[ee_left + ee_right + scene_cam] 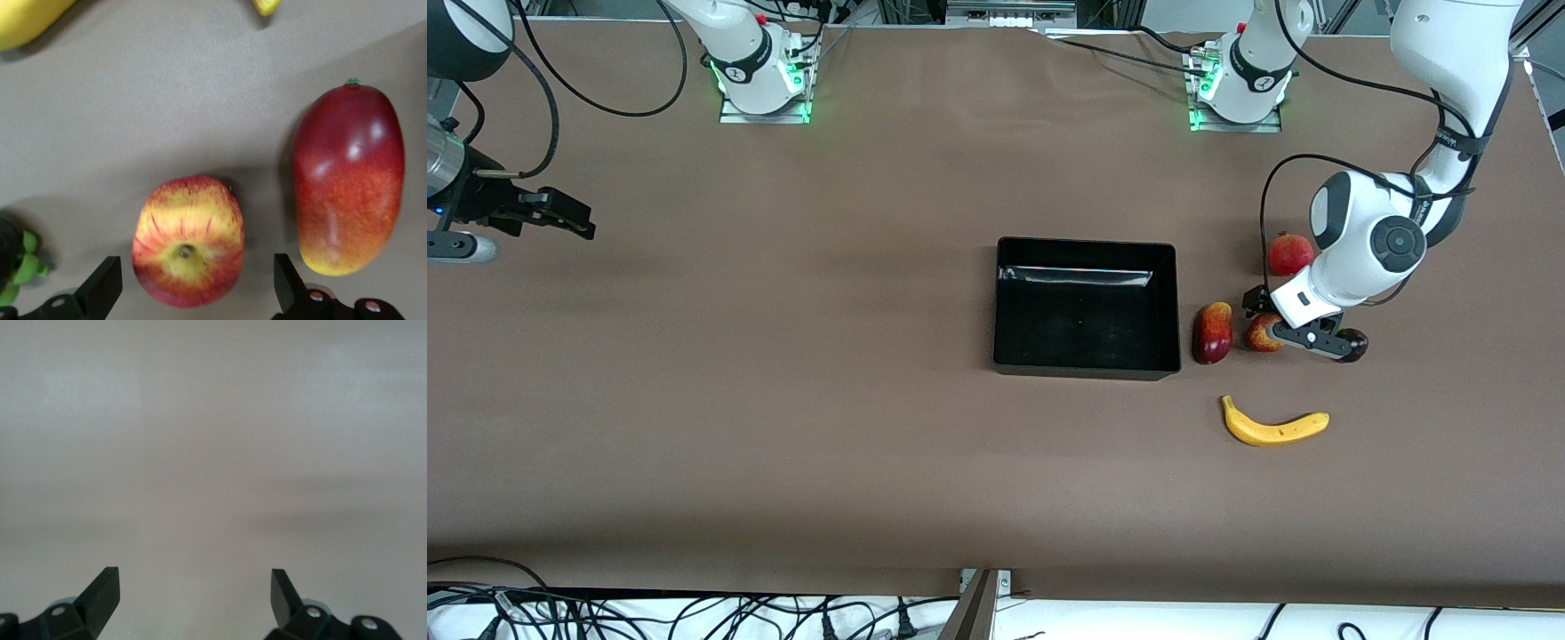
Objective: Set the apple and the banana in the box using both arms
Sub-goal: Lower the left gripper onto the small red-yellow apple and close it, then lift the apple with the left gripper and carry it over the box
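Note:
The apple (pixel 1259 336) is red with yellow patches and lies on the table between the box and the left arm's end. In the left wrist view the apple (pixel 189 240) sits between the spread fingers of my left gripper (pixel 195 267), which do not touch it. My left gripper (pixel 1276 327) is low over the apple and open. The yellow banana (pixel 1274 427) lies nearer the front camera than the apple. The black box (pixel 1085 364) stands empty at mid-table. My right gripper (pixel 574 218) waits open and empty over bare table at the right arm's end (pixel 195 577).
An oval red-and-yellow fruit (pixel 1213 332) lies between the apple and the box, close to one left finger (pixel 287 283). A red pomegranate (pixel 1290 253) lies farther from the front camera. A small dark fruit (pixel 1353 345) lies beside the apple toward the left arm's end.

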{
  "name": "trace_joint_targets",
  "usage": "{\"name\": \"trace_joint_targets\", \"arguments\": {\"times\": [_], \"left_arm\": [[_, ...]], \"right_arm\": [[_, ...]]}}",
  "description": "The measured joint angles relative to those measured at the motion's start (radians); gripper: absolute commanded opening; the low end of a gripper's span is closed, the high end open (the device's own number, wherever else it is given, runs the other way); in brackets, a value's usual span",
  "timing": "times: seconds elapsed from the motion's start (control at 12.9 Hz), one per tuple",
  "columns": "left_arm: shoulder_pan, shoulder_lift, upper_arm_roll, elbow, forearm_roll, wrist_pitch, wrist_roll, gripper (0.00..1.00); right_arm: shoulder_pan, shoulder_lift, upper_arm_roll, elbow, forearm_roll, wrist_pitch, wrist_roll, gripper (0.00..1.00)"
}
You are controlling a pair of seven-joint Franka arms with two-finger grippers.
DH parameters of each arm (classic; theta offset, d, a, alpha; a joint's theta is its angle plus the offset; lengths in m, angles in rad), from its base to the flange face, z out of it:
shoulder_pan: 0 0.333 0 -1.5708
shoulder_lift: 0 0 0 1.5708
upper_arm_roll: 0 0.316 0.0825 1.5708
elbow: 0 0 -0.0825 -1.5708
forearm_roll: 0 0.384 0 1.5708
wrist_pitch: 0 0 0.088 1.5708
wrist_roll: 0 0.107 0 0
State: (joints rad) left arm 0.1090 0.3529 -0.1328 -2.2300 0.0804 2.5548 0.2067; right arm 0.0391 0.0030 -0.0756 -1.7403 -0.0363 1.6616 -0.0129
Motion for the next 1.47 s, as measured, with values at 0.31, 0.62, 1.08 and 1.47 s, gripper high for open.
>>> {"name": "trace_joint_targets", "arguments": {"times": [0.31,0.62,1.08,1.47], "left_arm": [[0.0,0.029,0.0,0.001,0.037,0.05,0.004,1.0],[0.0,0.055,0.0,0.007,0.037,0.066,0.012,0.01],[0.001,0.021,-0.009,0.066,0.037,-0.01,0.017,0.0],[-0.031,-0.182,-0.2,0.159,-0.017,-0.335,-0.122,0.0]], "right_arm": [[0.0,0.0,0.01,0.0,0.0,-0.032,0.0,1.0],[0.0,-0.001,0.019,0.001,0.0,-0.032,0.0,1.0],[0.0,-0.001,0.02,0.001,0.001,-0.032,0.0,1.0],[0.0,-0.001,0.021,0.003,0.001,-0.032,0.0,1.0]]}}
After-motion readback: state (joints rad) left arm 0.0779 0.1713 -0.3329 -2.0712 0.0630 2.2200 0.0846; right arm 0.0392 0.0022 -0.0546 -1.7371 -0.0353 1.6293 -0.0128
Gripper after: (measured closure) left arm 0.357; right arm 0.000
